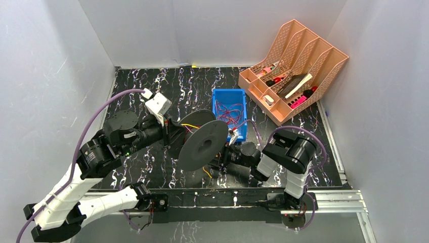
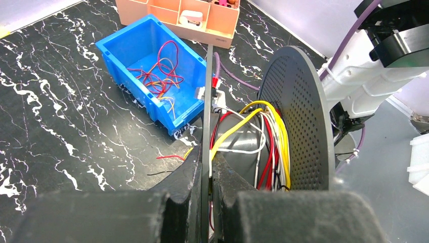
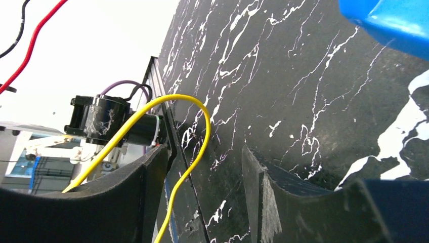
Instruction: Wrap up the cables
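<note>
The left gripper (image 2: 205,188) is pinching 1 flange of the black spool (image 2: 298,116), mid-worktop toward the near edge. Yellow, red and white cables (image 2: 275,147) are lying wound on its hub. The right gripper (image 3: 204,154) is standing open, 1 yellow cable (image 3: 116,142) looping loosely between its fingers.

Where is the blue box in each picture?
Top external: the blue box sits mid-picture, towards the back of the black marbled table.
Left wrist: upper left, beyond the spool.
Right wrist: only a corner shows, at the top right.
Shared landmark: the black marbled table under the box in all three.
</note>
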